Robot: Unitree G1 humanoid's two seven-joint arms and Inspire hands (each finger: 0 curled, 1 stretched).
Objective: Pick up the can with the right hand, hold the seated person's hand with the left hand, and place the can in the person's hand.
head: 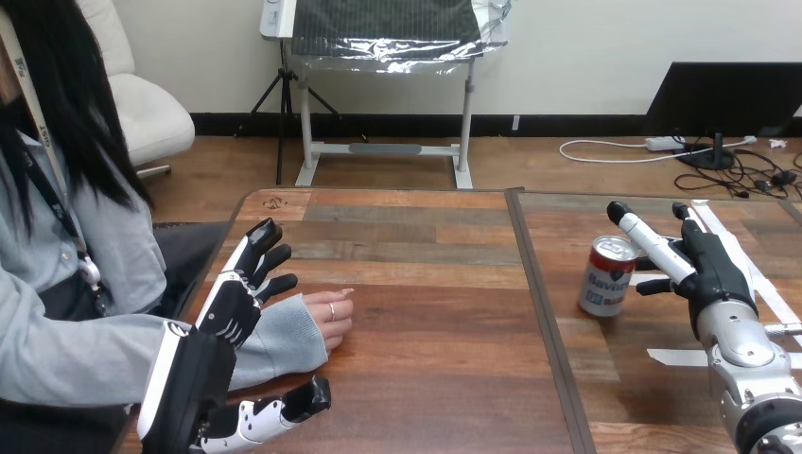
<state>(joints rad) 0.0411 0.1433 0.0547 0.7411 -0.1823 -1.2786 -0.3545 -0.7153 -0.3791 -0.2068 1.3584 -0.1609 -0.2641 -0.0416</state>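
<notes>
A red and white can [607, 275] stands upright on the right tabletop, just right of the seam. My right hand [705, 268] is close beside the can on its right, open, with straight fingers reaching past the can's top and the thumb pointing at its side. The person's hand [333, 317] rests palm down on the left tabletop, its grey sleeve running off to the left. My left hand [230, 307] is open at that sleeve's wrist, fingers straight above it and thumb below it, not curled round it.
A dark seam [546, 322] divides the two wooden tabletops. White tape strips [747, 274] lie on the right tabletop near my right arm. The person sits at the table's left edge.
</notes>
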